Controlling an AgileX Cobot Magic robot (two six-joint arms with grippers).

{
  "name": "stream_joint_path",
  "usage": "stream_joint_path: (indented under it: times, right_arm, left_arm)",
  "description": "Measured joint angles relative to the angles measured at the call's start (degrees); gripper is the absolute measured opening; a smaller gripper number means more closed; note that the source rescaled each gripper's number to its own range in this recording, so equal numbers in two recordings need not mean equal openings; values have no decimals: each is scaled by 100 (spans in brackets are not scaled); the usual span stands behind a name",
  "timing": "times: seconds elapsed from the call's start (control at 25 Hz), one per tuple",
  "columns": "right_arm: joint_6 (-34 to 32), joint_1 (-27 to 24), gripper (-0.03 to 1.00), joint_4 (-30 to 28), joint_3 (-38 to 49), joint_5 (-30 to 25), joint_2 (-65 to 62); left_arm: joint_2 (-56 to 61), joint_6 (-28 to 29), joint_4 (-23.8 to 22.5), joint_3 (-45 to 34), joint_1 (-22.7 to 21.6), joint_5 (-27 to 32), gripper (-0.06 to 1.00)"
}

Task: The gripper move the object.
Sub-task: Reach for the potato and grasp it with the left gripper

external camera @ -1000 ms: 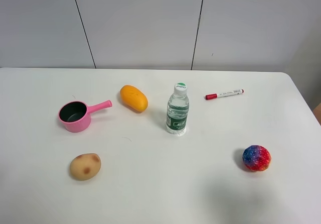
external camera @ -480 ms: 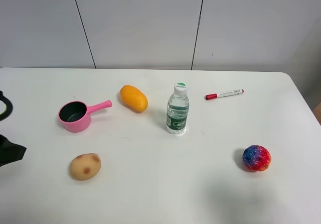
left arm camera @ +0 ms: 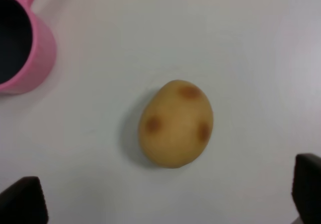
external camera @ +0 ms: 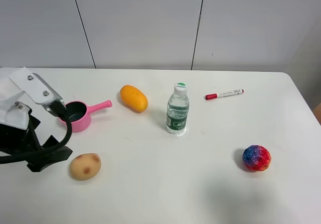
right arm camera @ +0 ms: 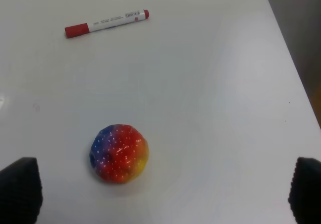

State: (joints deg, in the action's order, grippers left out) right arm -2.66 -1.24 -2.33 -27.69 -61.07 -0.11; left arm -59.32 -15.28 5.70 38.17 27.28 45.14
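since half a second ago, the left gripper (external camera: pixel 50 157) has been brought in over the tabletop (external camera: pixel 200 194), just left of the potato (external camera: pixel 85 166), which lies untouched near the front. its fingers (left arm camera: pixel 22 200) are held apart. a pink pan (external camera: pixel 75 116) is seen behind.

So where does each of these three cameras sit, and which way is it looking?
Exterior high: up high, looking down across the table to the wall; left claw beside the potato.
Left wrist: on the left arm, down at potato and pink pot; fingertips show.
Right wrist: on the right arm, down at speckled ball and marker; fingertips show.
Shared: high view holds all four.
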Motion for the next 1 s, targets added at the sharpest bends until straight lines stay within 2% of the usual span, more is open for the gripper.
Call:
stream_joint_path:
  times: [0.24,0.6,0.88,1.0]
  right_arm:
    - [0,0,100,0,0,0,0]
    - [0,0,100,0,0,0,0]
    - [0,0,100,0,0,0,0]
    - [0,0,100,0,0,0,0]
  left_arm:
    - [-819,-4,-13,0,362,-450,100]
    - [-1887,-4,51,-26,379,-896,100]
    - [-2078,-4,188,-722,379,-2024,100]
    - [-2097,-4,188,-949,379,-2279,100]
